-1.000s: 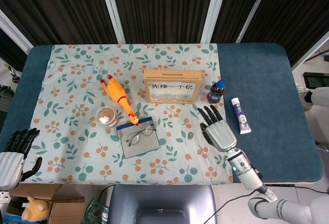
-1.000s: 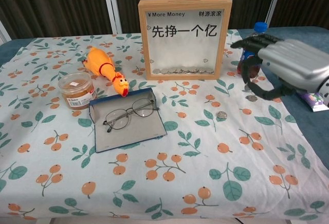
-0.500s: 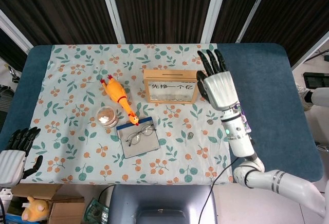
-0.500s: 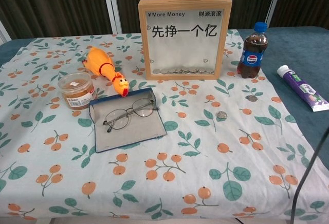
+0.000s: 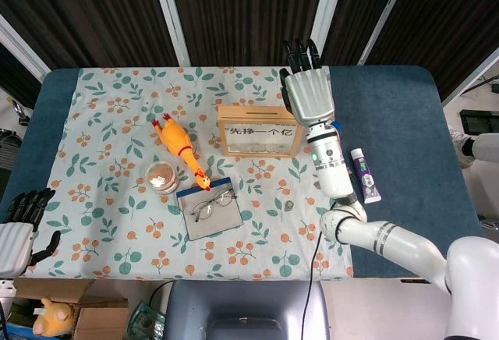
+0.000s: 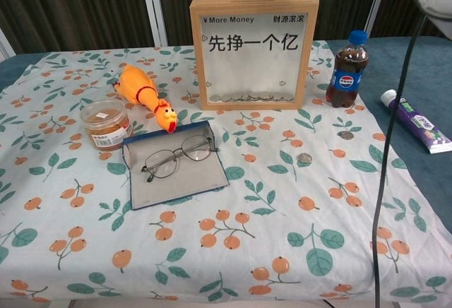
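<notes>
I have my right hand [image 5: 308, 94] raised above the far right corner of the wooden coin box [image 5: 258, 130], fingers straight, spread and holding nothing, pointing toward the far edge of the table. The coin box stands upright on the floral tablecloth [image 5: 117, 200] with its long axis running left to right and its glass front with the printed characters facing me; the cola bottle [image 6: 344, 69] stands just to its right. My left hand [image 5: 19, 227] hangs off the near left corner of the table, well apart from everything, fingers loosely spread and empty.
</notes>
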Tool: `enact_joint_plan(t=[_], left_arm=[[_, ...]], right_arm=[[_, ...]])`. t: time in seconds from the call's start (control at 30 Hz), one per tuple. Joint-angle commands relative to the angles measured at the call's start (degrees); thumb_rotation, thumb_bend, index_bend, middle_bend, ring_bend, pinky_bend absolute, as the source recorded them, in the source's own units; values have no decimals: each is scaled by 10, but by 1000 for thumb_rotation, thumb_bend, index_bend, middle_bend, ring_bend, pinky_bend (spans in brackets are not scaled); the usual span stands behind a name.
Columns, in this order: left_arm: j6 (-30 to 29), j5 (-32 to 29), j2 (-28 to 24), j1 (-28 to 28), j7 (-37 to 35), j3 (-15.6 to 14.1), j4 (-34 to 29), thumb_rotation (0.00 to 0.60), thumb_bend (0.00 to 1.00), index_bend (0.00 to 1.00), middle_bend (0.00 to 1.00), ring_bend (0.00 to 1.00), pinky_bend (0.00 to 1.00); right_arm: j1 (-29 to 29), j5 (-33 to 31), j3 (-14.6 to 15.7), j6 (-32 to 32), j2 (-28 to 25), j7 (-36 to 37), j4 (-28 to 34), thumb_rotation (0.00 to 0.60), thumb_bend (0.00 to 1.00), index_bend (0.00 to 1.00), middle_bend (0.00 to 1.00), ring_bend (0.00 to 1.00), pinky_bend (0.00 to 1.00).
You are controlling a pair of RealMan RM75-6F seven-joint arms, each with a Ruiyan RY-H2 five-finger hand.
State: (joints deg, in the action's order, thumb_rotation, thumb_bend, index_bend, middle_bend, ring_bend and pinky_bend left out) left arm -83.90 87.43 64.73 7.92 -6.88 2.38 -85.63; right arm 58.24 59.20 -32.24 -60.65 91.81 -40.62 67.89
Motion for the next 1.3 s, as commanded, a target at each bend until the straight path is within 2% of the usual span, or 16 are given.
enact_joint_plan(t=[0.03,0.23,0.6,1.3], left_arm=[[1,1,0,1,-2,0,1,600,437,0,67,7,12],[5,2,-2,3,-9,-1,4,600,437,0,67,7,13],[3,6,-3,4,-13,-3,4,600,437,0,67,7,13],[4,12,-3,7,-19,-5,5,600,437,0,67,6,13]], right_arm=[[25,-18,15,13,31,-5,-38,600,647,726,194,0,82],[40,-17,39,12,52,-7,-68,600,647,727,194,0,82],[40,-33,62,5,54,-13,-62,600,648,726,194,0,82],[43,-61,82,2,55,-29,-60,600,648,726,194,0,82]])
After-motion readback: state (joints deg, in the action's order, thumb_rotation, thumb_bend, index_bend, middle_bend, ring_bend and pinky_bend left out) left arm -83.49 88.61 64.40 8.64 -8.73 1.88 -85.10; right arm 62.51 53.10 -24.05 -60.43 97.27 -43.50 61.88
